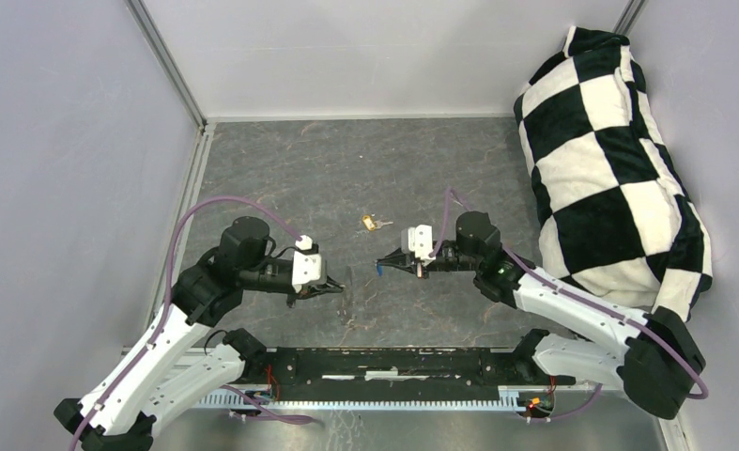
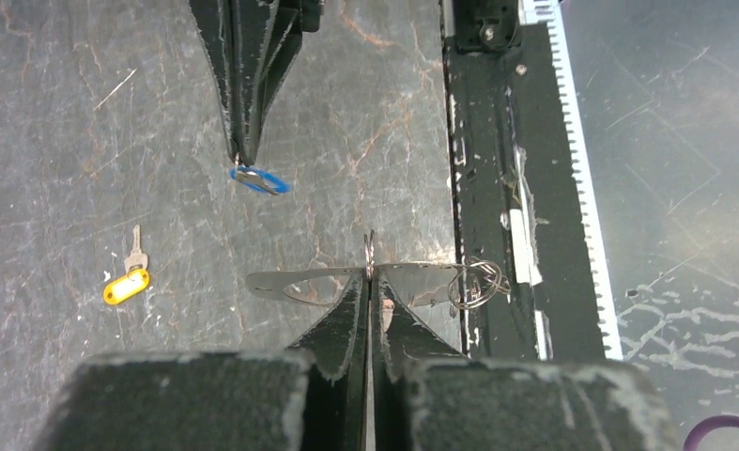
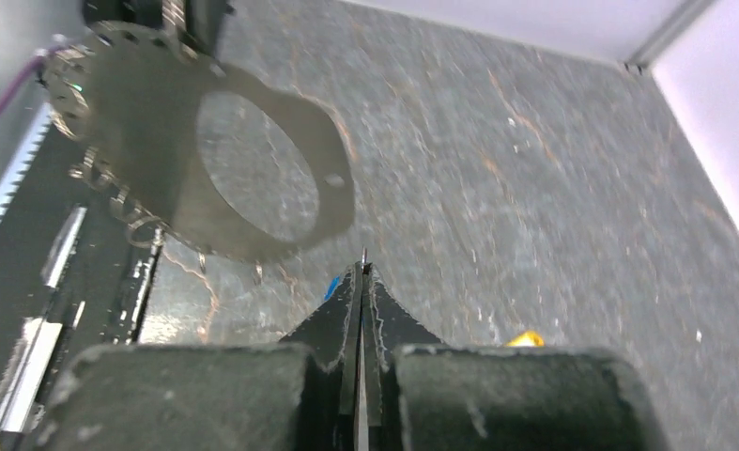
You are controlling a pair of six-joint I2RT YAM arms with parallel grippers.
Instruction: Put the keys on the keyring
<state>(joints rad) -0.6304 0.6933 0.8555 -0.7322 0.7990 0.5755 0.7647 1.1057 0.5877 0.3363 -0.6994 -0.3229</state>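
Blue key (image 2: 260,179), pinched by the closed right gripper (image 2: 238,158), is nearly hidden behind its fingers (image 3: 337,324) in that wrist's view; the left gripper (image 2: 369,272) clamps the keyring (image 2: 267,282).

My left gripper (image 1: 332,289) sits left of centre over the near half of the table (image 1: 422,160). The keyring (image 3: 140,132) is pinched on edge at its tips and stands between it and my right gripper (image 1: 382,264), which faces it from the right, apart from the ring. The pinched key (image 2: 259,179) hangs at those right tips. The loose key (image 1: 373,223) lies on the table behind the gap between both grippers, and the pillow (image 1: 609,160) fills the far right corner behind my right arm
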